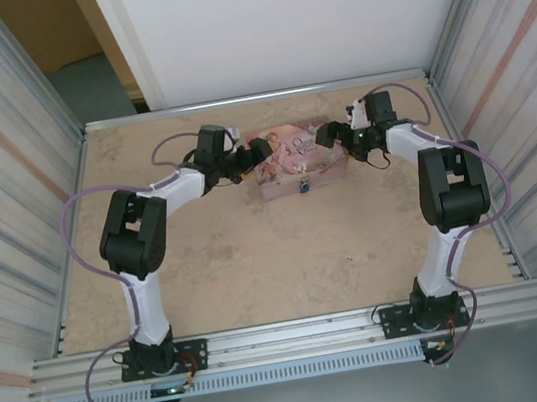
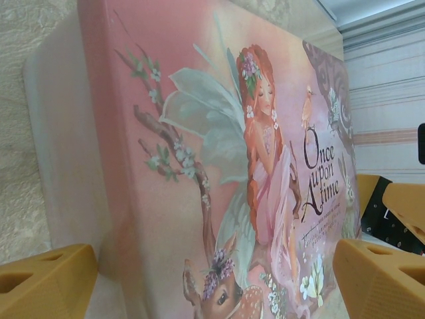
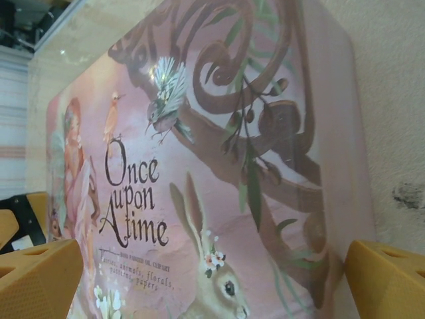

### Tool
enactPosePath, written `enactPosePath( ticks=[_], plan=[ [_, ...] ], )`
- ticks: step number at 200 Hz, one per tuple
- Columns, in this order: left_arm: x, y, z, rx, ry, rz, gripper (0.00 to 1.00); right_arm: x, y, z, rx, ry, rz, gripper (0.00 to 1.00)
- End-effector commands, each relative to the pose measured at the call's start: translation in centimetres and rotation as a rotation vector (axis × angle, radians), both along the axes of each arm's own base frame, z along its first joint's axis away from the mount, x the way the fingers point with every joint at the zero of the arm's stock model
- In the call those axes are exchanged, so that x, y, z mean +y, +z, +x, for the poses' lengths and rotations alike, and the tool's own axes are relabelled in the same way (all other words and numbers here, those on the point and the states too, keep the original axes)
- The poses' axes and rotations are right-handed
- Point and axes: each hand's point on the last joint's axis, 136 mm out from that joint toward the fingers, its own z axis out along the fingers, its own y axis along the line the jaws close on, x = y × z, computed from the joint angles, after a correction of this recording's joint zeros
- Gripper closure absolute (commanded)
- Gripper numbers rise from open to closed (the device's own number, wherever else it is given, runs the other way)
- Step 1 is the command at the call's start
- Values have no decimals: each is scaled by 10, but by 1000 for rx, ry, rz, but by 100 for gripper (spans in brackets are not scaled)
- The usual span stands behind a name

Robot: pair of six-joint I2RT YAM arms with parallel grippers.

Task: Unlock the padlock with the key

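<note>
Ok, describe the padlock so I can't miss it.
Find the pink tin at the far middle of the table, between the left gripper and right gripper. On its near side wall sits the padlock, a tiny blue speck against the pink.

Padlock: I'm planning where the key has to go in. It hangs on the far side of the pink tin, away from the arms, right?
No. The top view shows the padlock hanging on the near side of the pink tin, not the far side.
</note>
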Motion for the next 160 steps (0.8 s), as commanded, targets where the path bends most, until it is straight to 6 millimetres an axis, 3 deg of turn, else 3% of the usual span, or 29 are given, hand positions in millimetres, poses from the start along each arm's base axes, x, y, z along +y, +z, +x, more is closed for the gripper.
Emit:
enactPosePath(
  ticks=[1,78,160],
  plan=[
    [-8,8,-1,-5,-30,-3,8,13,11,-7,-7,57,24,0],
    [6,21,-2,-37,-11,29,8,34,25,-30,-4,95,58,0],
    [31,21,-11,-39,23,70,8,71,21,-72,29,156,41,0]
  ],
)
